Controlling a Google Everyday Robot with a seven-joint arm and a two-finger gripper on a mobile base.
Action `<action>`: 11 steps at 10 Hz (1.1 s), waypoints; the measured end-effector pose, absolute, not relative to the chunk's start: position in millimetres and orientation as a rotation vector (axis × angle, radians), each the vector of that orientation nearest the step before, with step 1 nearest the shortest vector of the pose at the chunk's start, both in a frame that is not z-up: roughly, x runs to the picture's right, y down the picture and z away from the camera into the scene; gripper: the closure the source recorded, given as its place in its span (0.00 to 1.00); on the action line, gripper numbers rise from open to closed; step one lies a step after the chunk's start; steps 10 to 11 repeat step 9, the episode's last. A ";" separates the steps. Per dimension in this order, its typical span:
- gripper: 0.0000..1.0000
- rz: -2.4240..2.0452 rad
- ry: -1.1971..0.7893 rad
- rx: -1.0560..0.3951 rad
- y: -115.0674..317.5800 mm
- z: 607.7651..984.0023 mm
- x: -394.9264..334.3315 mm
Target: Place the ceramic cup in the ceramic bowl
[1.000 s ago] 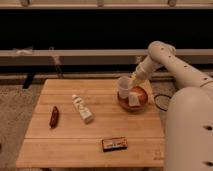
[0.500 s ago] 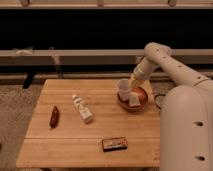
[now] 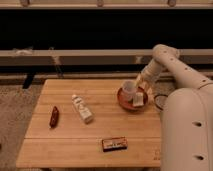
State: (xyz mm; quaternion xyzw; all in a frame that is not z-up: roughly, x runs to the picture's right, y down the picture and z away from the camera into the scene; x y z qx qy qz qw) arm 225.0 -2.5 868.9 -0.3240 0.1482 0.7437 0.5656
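Tool (image 3: 138,83) beside ceramic cup (image 3: 129,88)

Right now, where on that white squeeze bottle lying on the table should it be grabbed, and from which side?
Grip the white squeeze bottle across the middle of its body, coming straight down from above. It lies flat on the wooden table, slanted, so its long sides are exposed. The pincer is away at the ceramic cup in the ceramic bowl.

The ceramic cup (image 3: 129,88) sits in the ceramic bowl's (image 3: 123,100) left half, gripper (image 3: 138,84) just right of it.
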 end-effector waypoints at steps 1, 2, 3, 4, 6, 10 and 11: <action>0.20 1.756 0.325 -0.749 -4.3 863.4 228.0; 0.20 1.754 0.296 -0.740 -4.6 854.8 228.4; 0.20 1.750 0.264 -0.728 -7.4 845.0 227.0; 0.20 1.736 0.209 -0.706 -8.9 827.5 222.7; 0.20 1.705 0.132 -0.639 -3.4 800.5 217.2; 0.20 1.655 0.051 -0.544 4.7 775.8 201.1; 0.20 1.655 0.051 -0.544 4.7 775.8 201.1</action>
